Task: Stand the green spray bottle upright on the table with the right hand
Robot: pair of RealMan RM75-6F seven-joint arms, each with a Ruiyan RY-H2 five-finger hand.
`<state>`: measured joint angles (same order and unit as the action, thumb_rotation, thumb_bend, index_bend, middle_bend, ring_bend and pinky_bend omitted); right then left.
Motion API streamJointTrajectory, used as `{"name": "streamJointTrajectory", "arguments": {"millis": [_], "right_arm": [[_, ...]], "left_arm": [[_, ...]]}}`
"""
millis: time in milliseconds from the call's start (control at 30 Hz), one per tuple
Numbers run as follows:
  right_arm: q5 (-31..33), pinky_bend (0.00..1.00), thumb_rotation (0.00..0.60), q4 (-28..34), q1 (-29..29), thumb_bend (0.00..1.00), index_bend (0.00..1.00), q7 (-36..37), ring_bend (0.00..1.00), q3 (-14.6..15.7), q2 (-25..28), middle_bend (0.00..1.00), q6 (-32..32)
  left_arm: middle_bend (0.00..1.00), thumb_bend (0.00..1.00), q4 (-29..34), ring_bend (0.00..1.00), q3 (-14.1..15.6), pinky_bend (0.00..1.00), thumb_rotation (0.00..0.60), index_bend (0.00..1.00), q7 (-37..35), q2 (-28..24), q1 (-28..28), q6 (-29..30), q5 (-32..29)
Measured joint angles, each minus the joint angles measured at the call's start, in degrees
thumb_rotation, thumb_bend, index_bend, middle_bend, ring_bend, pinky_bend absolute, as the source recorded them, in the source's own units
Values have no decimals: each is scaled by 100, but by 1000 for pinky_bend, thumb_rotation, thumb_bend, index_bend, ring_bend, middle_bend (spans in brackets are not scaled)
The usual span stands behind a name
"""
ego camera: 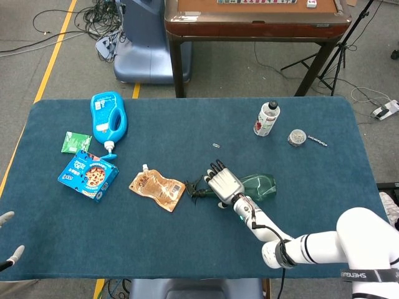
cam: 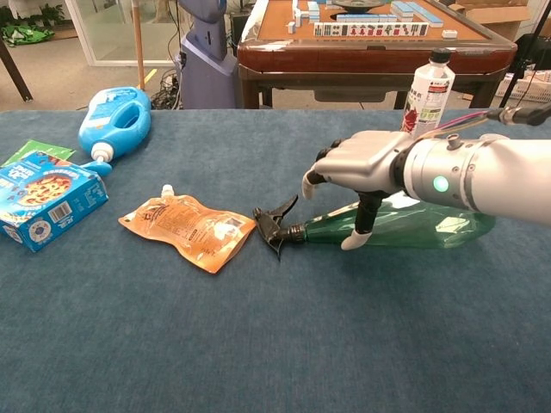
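Bottle [cam: 405, 225] lying on table [cam: 258, 344].
My right hand [cam: 360, 169] hovers over its neck, fingers spread, holding nothing.

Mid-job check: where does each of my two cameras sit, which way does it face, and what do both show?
Head view: high, looking steeply down on the blue table; shows the right arm, the right hand over the lying green spray bottle, and left hand fingers at the left edge.
Chest view: low, looking forward across the table; shows the right hand above the bottle.
Shared: right hand, bottle, orange pouch, blue detergent jug, cookie box.
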<state>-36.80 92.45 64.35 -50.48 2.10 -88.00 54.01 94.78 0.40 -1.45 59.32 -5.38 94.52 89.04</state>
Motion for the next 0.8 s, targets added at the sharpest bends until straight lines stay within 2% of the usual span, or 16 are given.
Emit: {"name": "streamJointTrajectory", "arguments": {"millis": [400, 800], "right_arm": [[270, 0, 444, -394, 56, 214, 317, -329, 0, 95, -242, 172, -108], [149, 0, 450, -595, 0, 481, 519, -399, 6, 176, -338, 251, -135]], "left_arm": [[10, 255, -58, 44, -7, 44, 600, 193, -40, 21, -8, -24, -34], [10, 255, -100, 44, -8, 44, 600, 193, -70, 32, -15, -28, -35]]}}
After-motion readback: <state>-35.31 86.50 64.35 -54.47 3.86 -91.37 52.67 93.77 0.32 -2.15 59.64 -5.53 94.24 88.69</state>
